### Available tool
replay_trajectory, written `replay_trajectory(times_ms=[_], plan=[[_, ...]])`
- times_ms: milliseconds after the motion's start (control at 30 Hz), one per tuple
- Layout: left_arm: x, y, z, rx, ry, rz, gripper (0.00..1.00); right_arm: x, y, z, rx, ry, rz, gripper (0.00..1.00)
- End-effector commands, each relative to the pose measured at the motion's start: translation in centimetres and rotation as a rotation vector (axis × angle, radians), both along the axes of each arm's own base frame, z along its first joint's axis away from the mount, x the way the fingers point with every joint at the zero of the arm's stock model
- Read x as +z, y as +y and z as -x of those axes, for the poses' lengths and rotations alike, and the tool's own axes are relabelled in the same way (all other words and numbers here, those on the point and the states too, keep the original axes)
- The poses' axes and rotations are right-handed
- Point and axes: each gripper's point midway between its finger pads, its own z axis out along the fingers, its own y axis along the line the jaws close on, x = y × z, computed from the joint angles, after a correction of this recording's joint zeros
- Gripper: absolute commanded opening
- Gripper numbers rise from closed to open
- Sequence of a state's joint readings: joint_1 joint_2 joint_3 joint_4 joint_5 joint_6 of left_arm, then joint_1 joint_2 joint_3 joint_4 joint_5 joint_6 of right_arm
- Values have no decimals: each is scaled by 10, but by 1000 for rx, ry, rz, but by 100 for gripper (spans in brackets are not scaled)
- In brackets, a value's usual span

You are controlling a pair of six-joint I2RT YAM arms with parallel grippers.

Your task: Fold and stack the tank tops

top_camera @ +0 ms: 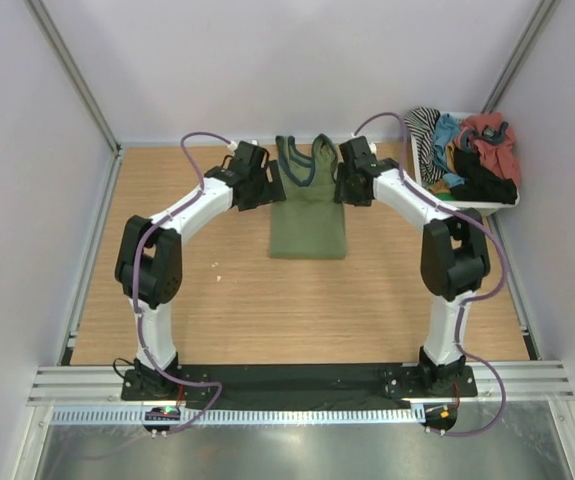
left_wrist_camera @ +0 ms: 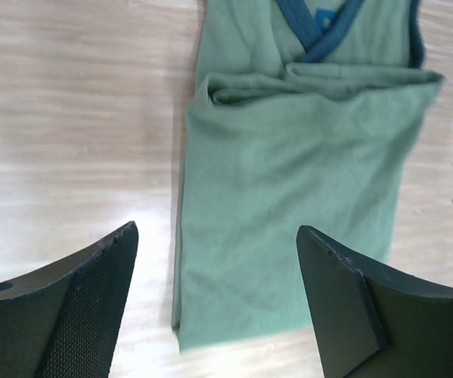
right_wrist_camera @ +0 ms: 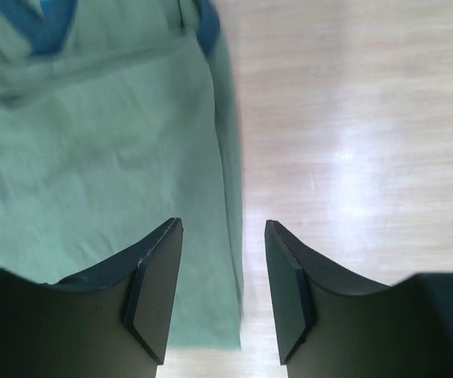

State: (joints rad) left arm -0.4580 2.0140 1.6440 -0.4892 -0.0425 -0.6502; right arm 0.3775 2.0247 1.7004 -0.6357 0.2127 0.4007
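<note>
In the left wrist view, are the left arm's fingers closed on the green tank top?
No, the fingers of the left gripper stand wide apart, gripping nothing; the green tank top lies on the table below.

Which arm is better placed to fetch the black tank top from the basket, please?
Likely right: right gripper, open, sits on the basket side of the green tank top; left gripper is farther.

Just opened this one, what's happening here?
Two robot arms are working on an olive green tank top lying on the table, its bottom part folded up towards the neck. The left gripper and right gripper hover open at either side of its neck end, holding nothing. More clothes, including something black, sit heaped in a white bin far right.
</note>
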Motion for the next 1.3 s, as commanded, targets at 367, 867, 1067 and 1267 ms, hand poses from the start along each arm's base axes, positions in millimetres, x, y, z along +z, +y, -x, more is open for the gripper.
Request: replay_trajectory(times_ms=[367,867,1067,1267], plan=[[-27,-15,87,-122,71,149,50,-26,31,96,139,48,-334,45],[-79,-5,111,-89,178,79,26,-72,17,117,110,140,-283,16],[-92,4,122,-77,200,53,22,-68,11,120,96,133,-263,8],[-93,11,128,-59,190,40,29,-73,11,125,101,144,-270,3]])
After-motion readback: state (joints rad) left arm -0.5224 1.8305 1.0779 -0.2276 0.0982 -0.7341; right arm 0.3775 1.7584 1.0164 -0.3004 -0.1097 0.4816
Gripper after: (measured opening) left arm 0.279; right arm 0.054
